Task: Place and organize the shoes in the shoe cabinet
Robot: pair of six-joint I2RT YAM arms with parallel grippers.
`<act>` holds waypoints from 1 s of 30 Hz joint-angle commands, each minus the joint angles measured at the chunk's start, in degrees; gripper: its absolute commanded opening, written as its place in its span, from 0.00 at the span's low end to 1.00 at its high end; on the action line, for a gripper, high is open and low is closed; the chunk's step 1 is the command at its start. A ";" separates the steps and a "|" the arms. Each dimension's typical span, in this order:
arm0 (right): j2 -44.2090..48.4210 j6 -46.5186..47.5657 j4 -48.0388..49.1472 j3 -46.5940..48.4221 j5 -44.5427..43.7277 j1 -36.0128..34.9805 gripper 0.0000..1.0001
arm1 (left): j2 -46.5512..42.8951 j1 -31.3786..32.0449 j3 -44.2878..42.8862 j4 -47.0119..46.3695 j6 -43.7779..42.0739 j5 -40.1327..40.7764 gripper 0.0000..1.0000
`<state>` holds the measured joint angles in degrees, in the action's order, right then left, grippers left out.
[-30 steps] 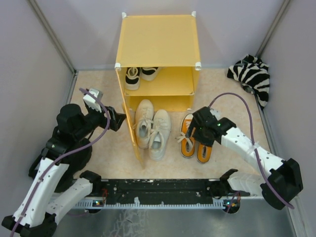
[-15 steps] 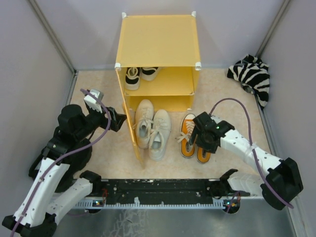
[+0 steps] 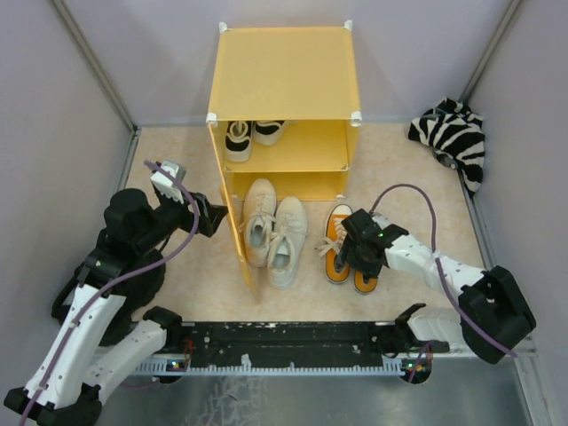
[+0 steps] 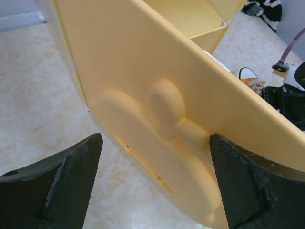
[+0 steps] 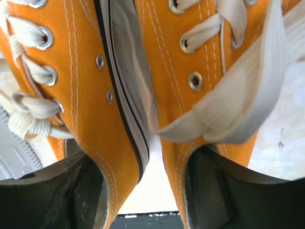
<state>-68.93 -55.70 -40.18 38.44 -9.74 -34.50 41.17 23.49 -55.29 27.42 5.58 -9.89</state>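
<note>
Wide-spread jaws on the left gripper (image 4: 155, 157) hold nothing. In the left wrist view both fingers face the outer side of the shoe cabinet's door (image 4: 143, 71), one either side of its embossed shape, and I cannot tell whether they touch it.

From the right wrist, the right gripper (image 5: 143, 167) also has its jaws wide. They straddle the adjoining inner walls of the orange shoes (image 5: 119, 86), one finger down in each shoe. Canvas lies against the fingers, but a firm pinch cannot be confirmed.

The top view sets it all against the shoe cabinet (image 3: 284, 75). The black shoes (image 3: 248, 135) sit on its upper shelf, so that pair looks done. The off-white shoes (image 3: 273, 231) lie at the mouth of its lower compartment; whether their toes are inside is unclear. The orange pair lies on the floor just in front of the cabinet's right front corner, under the right gripper. By my reckoning about a third is finished, with two pairs left to seat.

A zebra-striped bundle (image 3: 453, 133) lies well to the cabinet's right, out of play. The off-white pair takes up the left and middle of the lower opening, which may crowd the orange pair's way in.
</note>
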 commanded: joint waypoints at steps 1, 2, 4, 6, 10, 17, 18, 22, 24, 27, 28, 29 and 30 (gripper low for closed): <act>-2.92 -0.06 5.52 -2.00 -2.78 -0.97 0.64 | 0.35 0.21 0.79 -0.52 -0.20 -0.31 0.99; -3.80 -0.17 5.67 -2.65 -3.09 -1.45 0.63 | 0.38 0.20 0.79 -0.57 -0.14 -0.35 0.99; -5.39 -0.64 5.25 -3.42 -4.37 -2.78 0.60 | 0.33 0.20 0.88 -0.55 -0.24 -0.02 0.99; -6.26 -1.06 3.92 -3.59 -6.42 -4.36 0.49 | 0.32 0.23 1.00 -0.53 -0.21 -0.07 0.99; -4.28 -1.81 1.04 -3.30 -9.73 -6.87 0.20 | 0.33 0.13 1.40 -0.77 0.25 -0.83 0.99; 6.80 -1.34 -9.04 3.64 -12.82 -9.57 0.00 | 0.19 0.23 0.19 -0.70 -0.10 -0.53 0.99; 8.07 -0.29 -10.58 5.66 -12.57 -9.66 0.00 | 0.27 0.23 -0.07 -0.70 -0.17 -0.36 0.99; 11.31 4.17 -16.46 13.86 -7.44 -9.72 0.00 | 0.51 0.20 -1.61 -0.56 -0.15 -0.42 0.99; 11.73 6.06 -18.31 17.75 -2.43 -9.71 0.00 | 0.49 0.21 -2.19 -0.53 -0.18 -0.77 0.99; 11.01 8.26 -19.91 22.48 4.17 -9.71 0.00 | 0.28 0.23 -2.66 -0.53 -0.14 -0.74 0.99; 10.68 9.02 -19.74 23.97 6.45 -9.71 0.00 | 0.31 0.24 -2.78 -0.45 -0.12 -0.70 0.99; 10.31 9.81 -19.43 25.29 8.39 -9.71 0.00 | 0.32 0.22 -2.93 -0.25 -0.13 -0.66 0.99; 9.93 10.81 -18.97 26.94 10.29 -9.71 0.00 | 0.25 0.21 -3.16 -0.07 -0.11 -0.51 0.99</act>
<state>-59.90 -49.93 -61.84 56.90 -7.81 -43.75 41.67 23.49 -55.81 27.33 5.80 -10.11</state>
